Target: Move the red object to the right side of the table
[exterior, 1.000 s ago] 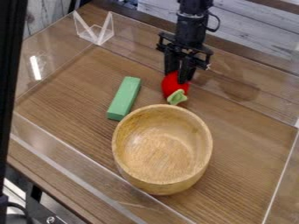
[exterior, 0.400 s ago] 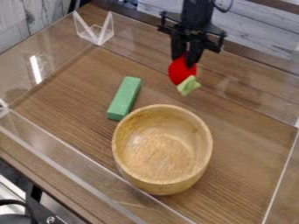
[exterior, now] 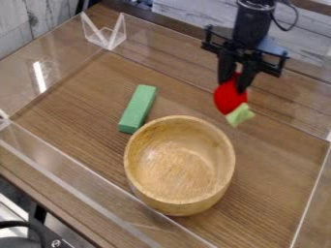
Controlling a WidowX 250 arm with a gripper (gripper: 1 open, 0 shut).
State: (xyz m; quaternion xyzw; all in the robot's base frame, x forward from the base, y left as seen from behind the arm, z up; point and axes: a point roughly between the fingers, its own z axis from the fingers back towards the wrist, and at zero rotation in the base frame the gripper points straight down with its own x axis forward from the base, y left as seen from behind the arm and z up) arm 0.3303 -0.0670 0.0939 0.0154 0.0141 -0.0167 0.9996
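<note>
1. Red and small, the red object (exterior: 229,97) hangs clear of the table (exterior: 278,184), pinched between the jaws of the gripper (exterior: 231,87), which points straight down.
2. The gripper is clenched on the fruit's upper part; its pale green leafy end sticks out below and toward the near right, so the fruit's long axis tilts down that way.
3. The fruit sits directly under the end effector, so nothing separates the two; the relation that matters is fruit to tabletop.
4. It hangs to the right of the green block (exterior: 135,108) and just beyond the far right rim of the wooden bowl (exterior: 180,163).
5. Bare wood lies further right, toward the clear wall (exterior: 311,208).
6. Judged from this, the carry is partway done: a little more travel rightward, then lowering and release.
</note>
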